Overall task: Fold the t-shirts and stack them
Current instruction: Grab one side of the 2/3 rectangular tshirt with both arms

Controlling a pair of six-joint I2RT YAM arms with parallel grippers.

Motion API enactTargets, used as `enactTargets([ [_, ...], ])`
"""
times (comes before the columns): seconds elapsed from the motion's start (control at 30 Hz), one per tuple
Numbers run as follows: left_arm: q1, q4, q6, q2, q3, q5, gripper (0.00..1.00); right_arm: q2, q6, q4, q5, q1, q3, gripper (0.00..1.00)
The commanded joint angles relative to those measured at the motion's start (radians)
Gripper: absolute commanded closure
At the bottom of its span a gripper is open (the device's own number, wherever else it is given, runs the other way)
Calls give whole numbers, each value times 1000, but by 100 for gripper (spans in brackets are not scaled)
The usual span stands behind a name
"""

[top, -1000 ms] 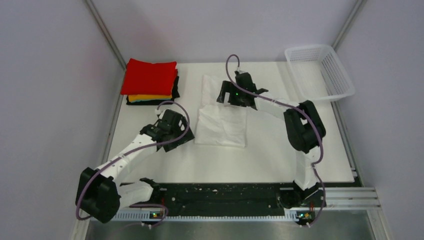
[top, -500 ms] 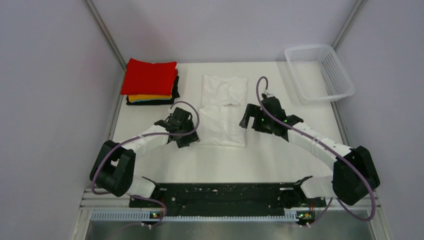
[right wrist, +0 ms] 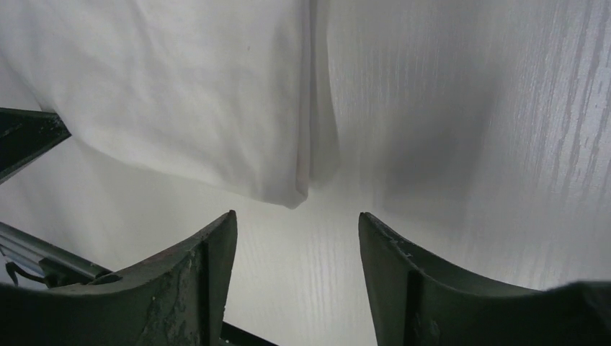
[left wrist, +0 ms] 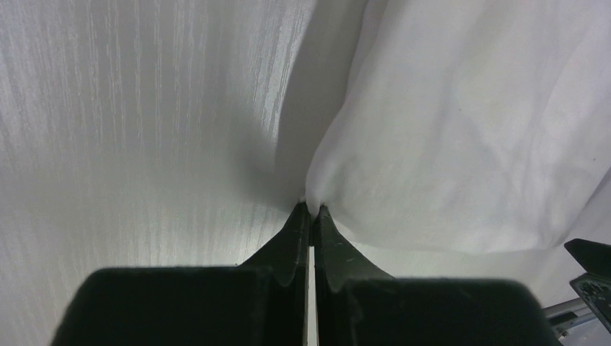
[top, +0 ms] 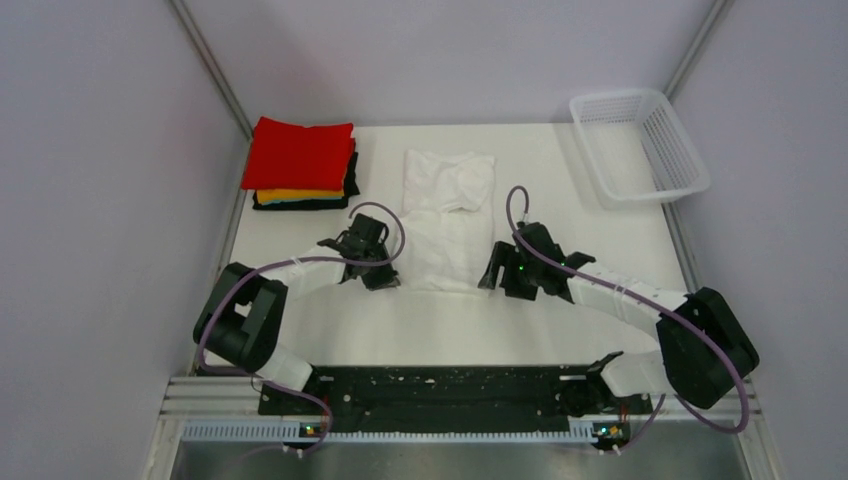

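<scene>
The white t-shirt (top: 450,215) lies partly folded on the table's middle, its near half smooth and its far half wrinkled. My left gripper (top: 386,281) is at its near left corner. In the left wrist view that gripper (left wrist: 310,210) is shut on a pinch of the white t-shirt (left wrist: 461,137). My right gripper (top: 491,281) sits at the near right corner. Its jaws (right wrist: 297,216) stand open, and the white t-shirt's corner (right wrist: 216,94) lies just ahead of them, not between them. A folded stack with a red t-shirt (top: 300,153) on top, orange-yellow and black under it, rests at the far left.
A white mesh basket (top: 640,145) stands at the far right corner. Metal frame posts run along both sides of the white table (top: 500,320). The black base rail (top: 440,390) lies along the near edge.
Both arms moved to the white t-shirt's near corners. The left gripper went from open to shut on the left corner. The right jaws narrowed but stay open.
</scene>
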Motion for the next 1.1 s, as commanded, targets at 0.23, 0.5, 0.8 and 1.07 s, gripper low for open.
enactTargets([
  [0.23,1,9,-3,7,-49,-11,100,89,63,160,-21,34,-50,55],
  [0.5,2,8,-2,-3,-64,-13,100,166,50,203,32,36,-62,68],
  [0.8,1,-51,-4,-115,-117,-50,100,41,9,131,-40,36,-160,100],
  [1.07,-14,-124,-38,-297,-271,44,100,-266,12,-23,-186,58,-304,100],
])
